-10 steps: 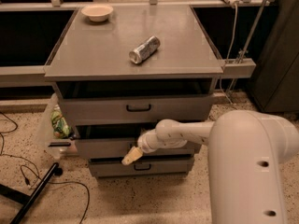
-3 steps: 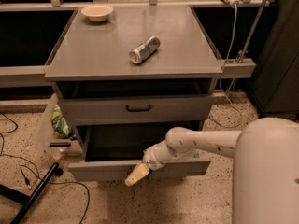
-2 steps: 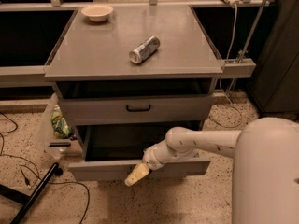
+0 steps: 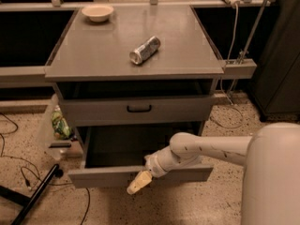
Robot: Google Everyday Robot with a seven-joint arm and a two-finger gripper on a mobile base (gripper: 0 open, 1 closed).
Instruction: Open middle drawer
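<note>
The middle drawer (image 4: 96, 177) is seen pulled well out beneath the table (image 4: 93, 53), so the task is judged nearly done, while the pincer (image 4: 139, 182) is held at its front, grip state not discernible.

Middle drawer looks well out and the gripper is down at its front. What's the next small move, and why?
Probably keep pulling the drawer further out, toward the robot. The middle drawer stands far out, its dark inside open to view beneath the open top drawer, but a little more pull seems needed. The gripper sits low at the middle of that front.
</note>
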